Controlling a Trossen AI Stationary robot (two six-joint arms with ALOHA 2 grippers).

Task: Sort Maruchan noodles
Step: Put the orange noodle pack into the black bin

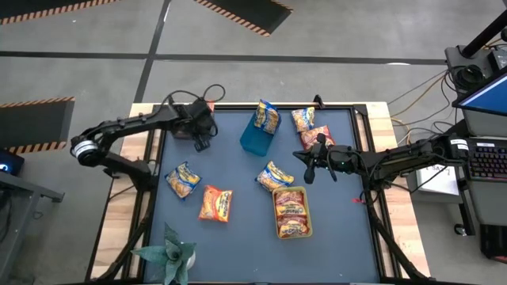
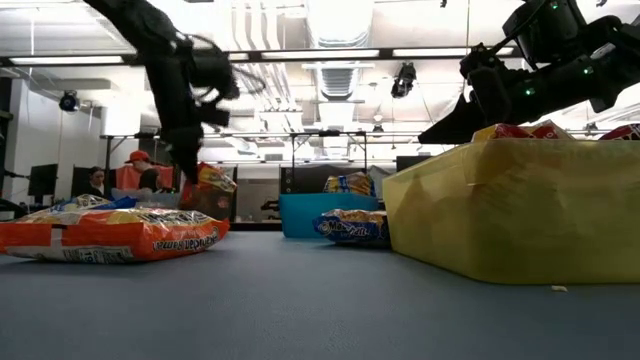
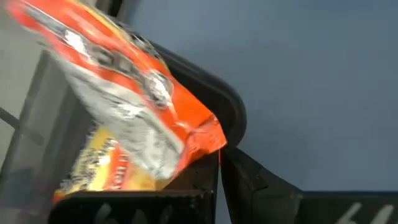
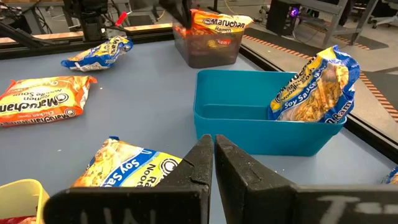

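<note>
High view: Maruchan noodles (image 1: 215, 203) scattered on table (image 1: 238, 245), some in blue bin (image 1: 255, 138) and yellow bin (image 1: 291, 214). Light, crinkly, slippery; best pinched at a sealed edge. Left pincer (image 1: 203, 127) near far-left corner, clamped on orange packet (image 3: 124, 93). Right pincer (image 1: 310, 162) pressed together, empty, beside blue bin.

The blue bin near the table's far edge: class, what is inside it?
One blue-and-yellow packet leans against the inside wall of the blue bin, sticking above the rim. The visible floor looks bare; the part under the packet is hidden.
</note>
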